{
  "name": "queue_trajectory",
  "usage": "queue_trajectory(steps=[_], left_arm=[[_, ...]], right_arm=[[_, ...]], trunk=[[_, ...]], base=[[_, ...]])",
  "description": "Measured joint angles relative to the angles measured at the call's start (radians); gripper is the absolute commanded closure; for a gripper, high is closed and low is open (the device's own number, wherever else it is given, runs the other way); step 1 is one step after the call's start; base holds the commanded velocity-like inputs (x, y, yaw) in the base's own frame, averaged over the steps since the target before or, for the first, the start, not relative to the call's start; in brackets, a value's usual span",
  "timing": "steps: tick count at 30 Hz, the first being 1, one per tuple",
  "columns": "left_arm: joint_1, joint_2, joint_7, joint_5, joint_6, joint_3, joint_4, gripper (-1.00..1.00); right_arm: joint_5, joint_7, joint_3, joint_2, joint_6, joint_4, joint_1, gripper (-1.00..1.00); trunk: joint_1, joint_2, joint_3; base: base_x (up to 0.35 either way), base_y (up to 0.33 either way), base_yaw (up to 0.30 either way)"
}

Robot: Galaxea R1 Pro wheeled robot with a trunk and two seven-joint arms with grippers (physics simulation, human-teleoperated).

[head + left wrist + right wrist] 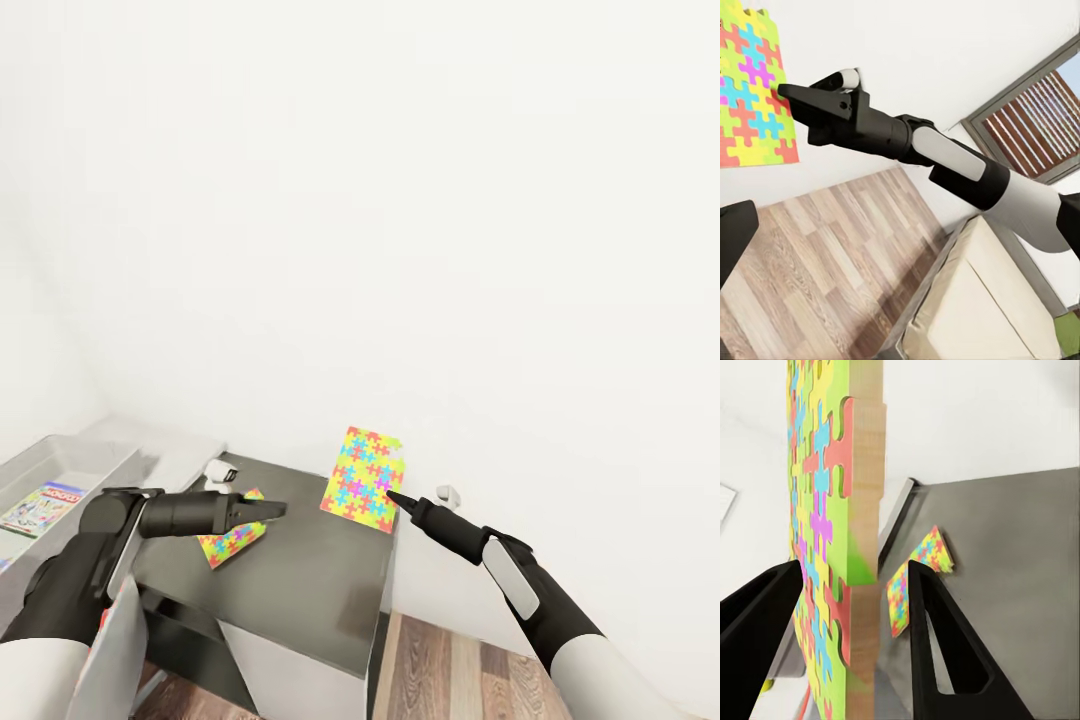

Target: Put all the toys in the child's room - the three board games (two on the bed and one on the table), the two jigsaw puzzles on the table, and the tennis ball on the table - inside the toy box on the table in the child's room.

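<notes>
Room: bare white walls, wood-plank floor (470, 670); beige bed (975, 307) at the edge of the left wrist view, by a slatted window (1039, 116).
Near surface: low dark grey cabinet (300, 590), standing in front of the robot.
Far surface: pale grey-white table (165, 440) at the left, carrying the toy box (70, 462), a shallow grey bin.
Already in the bin: two board games (40, 505), lying flat.
Right pincer (392, 497): fingers (945, 637) set either side of one jigsaw puzzle (364, 478), gripping its edge; the board is held up on edge, lifted off the cabinet top.
Second jigsaw puzzle (232, 540): on the cabinet top, partly hidden under the left arm, near the cabinet's left side.
Left pincer (275, 511): hovers over the cabinet just beside that second puzzle; its fingers are wide open, with nothing between them.
Tennis ball: not identified; a yellow-green speck in the right wrist view is too small to name.
Step in hand: judged to be carrying the lifted puzzle toward the bin.
Next move calls for: swinging the right arm, or turning the trunk, left across the cabinet to the bin, tilting the board flatter so it clears the sloping sides, then letting go above the game boxes.
Watch: the edge grip is thin; the board could pivot or slip during the swing.
</notes>
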Motion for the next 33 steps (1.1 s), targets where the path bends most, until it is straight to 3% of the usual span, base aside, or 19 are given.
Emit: queue_trajectory(steps=[11,33], left_arm=[[0.0,-0.002,0.0,-0.002,0.001,-0.001,0.0,-1.0],[0.0,-0.003,0.0,-0.003,0.0,-0.003,0.0,-1.0]], right_arm=[[0.0,0.0,0.0,0.0,0.0,0.0,0.0,1.0],[0.0,-0.002,0.0,0.007,0.0,0.0,0.0,1.0]], trunk=[[0.0,0.0,0.0],[0.0,0.0,0.0]], base=[[0.0,0.0,0.257],[0.0,0.0,0.017]])
